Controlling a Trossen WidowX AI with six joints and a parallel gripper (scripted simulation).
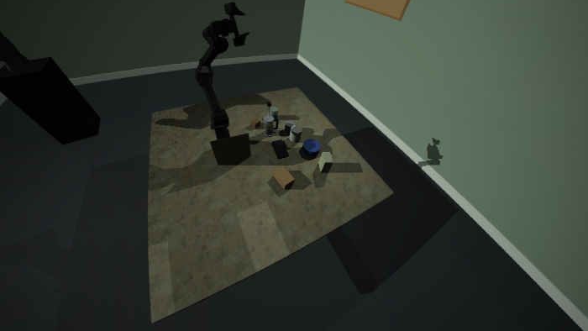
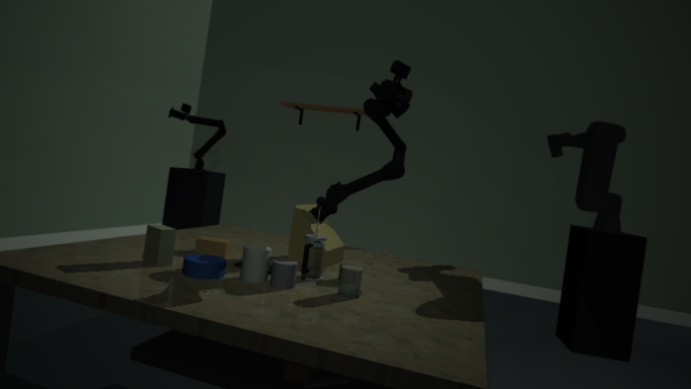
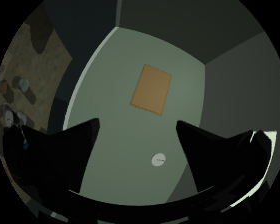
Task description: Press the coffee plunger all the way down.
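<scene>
Approach step not begun: gripper [image 1: 237, 23] spread wide and empty, raised high toward the far wall, well apart from the coffee press [image 1: 269, 125] standing mid-table, plunger up; descent onto knob required.

Black arm [image 1: 211, 76], blue bowl [image 1: 311, 147], mottled tan table [image 1: 243, 240].
</scene>
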